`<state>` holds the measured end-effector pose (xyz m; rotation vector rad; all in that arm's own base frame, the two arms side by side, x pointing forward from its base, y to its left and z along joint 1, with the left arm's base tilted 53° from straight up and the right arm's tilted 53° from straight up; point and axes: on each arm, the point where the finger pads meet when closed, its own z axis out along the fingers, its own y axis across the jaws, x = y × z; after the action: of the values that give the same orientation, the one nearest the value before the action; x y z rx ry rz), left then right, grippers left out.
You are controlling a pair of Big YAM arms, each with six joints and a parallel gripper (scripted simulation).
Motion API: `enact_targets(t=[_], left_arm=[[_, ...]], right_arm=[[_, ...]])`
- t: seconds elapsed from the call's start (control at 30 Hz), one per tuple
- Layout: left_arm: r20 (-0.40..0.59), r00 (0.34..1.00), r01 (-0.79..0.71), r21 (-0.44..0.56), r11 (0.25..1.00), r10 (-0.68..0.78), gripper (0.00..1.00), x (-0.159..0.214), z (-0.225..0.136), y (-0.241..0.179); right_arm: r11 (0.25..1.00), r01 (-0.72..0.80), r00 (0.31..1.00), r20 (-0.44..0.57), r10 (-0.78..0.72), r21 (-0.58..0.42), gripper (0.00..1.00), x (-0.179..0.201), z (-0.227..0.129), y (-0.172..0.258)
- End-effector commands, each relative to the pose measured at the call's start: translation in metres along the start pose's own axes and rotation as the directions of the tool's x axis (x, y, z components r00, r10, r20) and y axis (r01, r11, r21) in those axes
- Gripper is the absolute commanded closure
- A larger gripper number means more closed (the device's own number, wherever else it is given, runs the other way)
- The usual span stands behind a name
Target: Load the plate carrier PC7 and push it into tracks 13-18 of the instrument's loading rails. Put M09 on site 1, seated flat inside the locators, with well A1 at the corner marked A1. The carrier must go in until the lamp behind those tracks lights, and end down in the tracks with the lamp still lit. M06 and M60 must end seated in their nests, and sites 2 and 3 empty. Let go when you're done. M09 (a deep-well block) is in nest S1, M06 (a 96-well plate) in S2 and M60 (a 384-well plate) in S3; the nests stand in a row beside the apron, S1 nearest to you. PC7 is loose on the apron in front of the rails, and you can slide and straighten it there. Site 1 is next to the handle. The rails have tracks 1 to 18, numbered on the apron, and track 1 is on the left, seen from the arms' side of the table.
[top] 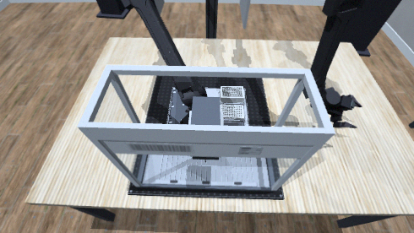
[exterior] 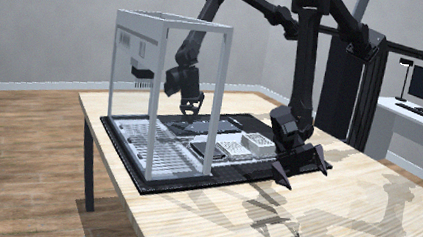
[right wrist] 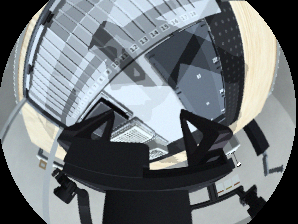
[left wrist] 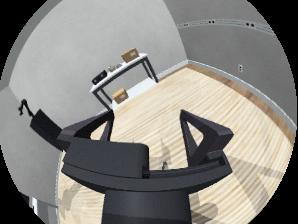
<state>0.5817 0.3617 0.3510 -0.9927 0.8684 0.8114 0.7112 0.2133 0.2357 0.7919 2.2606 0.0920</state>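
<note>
The instrument's pale frame (top: 207, 133) (exterior: 155, 101) fills the foreground in the top view, standing over the loading rails (top: 228, 170) (exterior: 164, 148) (right wrist: 82, 55). Going left to right from there, here's the blue-grey plate carrier PC7 (top: 178, 113) (exterior: 211, 127) (right wrist: 200, 92), flat on the apron in front of the high-numbered tracks and outside the rails. Above the apron hangs the right gripper (top: 195, 91) (exterior: 190, 112) (right wrist: 147, 112), jaws wide apart, nothing between them. Next comes the nest row: deep-well block M09 (top: 232, 91) (exterior: 258, 144) (right wrist: 159, 150) nearest the arms, white 96-well plate M06 (top: 232, 111) (exterior: 234, 150) (right wrist: 132, 134) in the middle, dark 384-well plate M60 (exterior: 208, 150) (right wrist: 104, 112) nearest the rails. And out at far right, the left gripper (top: 356, 115) (exterior: 306, 180) (left wrist: 146, 113), spread open and holding nothing, is over the bare wood of the table (top: 359, 160) (exterior: 329, 206) (left wrist: 150, 130), beside the apron.
</note>
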Motion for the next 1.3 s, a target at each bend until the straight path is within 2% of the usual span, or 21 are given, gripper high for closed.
enact_targets(t=[0.0,0.57,0.67,0.83,1.03,1.1,1.27], left_arm=[[0.025,0.999,0.032,-0.013,0.999,-0.032,0.0,-0.018,0.006,0.001],[0.025,0.999,0.032,-0.013,0.999,-0.032,0.0,-0.018,0.006,0.001],[0.017,0.999,-0.035,0.003,0.999,0.035,0.0,-0.029,0.004,0.001],[-0.004,0.98,-0.198,0.134,0.971,0.2,0.0,-0.038,-0.012,-0.008],[0.009,0.933,-0.346,0.304,0.888,0.36,0.0,-0.045,-0.036,-0.016],[0.009,0.933,-0.346,0.304,0.888,0.36,0.0,-0.045,-0.036,-0.016],[0.047,0.879,-0.446,0.432,0.784,0.475,0.0,-0.047,-0.058,-0.016]], right_arm=[[1.0,-0.005,1.0,0.011,0.006,-0.014,0.0,-0.004,-0.012,0.007],[1.0,-0.005,1.0,0.011,0.006,-0.014,0.0,-0.004,-0.012,0.007],[0.998,0.051,0.998,0.026,-0.05,-0.036,0.0,0.002,-0.022,0.012],[0.971,0.228,0.969,0.109,-0.22,-0.077,0.0,0.026,-0.026,0.015],[0.911,0.403,0.9,0.218,-0.377,-0.09,0.0,0.06,-0.024,0.011],[0.911,0.403,0.9,0.218,-0.377,-0.09,0.0,0.06,-0.024,0.011],[0.84,0.535,0.818,0.298,-0.491,-0.085,0.0,0.092,-0.019,0.007]])
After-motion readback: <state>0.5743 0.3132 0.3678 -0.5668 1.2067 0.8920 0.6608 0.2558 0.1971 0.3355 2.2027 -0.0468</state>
